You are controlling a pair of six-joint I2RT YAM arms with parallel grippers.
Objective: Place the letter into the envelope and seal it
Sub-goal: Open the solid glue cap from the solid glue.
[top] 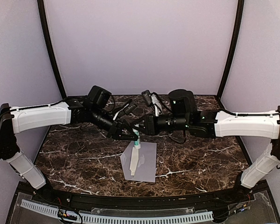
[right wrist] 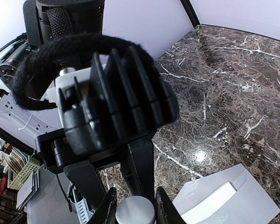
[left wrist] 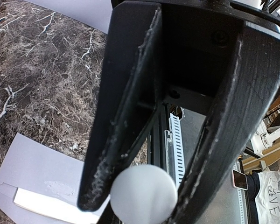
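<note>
Envelope [top: 148, 164], pale grey-lavender, lies flat on the dark marble tabletop [top: 74, 158] just below the centre of the overhead view, close under the spot where the two arms meet. A white folded letter [top: 132, 161] shows along its left edge, and in both wrist views the envelope's paper partly covers it. Above the upper edge of the envelope a white stick [top: 137, 142] with a teal band stands roughly upright. From overhead I cannot tell whether its lower end touches the paper. The left end effector [top: 132, 135] comes in from the left side of the frame and is clamped on this stick. In its own wrist view the two black fingers [left wrist: 107, 154] press against the stick's round white end at the bottom of the picture. The right end effector [top: 141, 127] reaches in from the right and meets the stick at its top. In the right wrist view its fingertips [right wrist: 108, 210] sit just beside the round end on either side, at the bottom centre of the frame. Whether they are squeezing it or only flanking it cannot be told.
</note>
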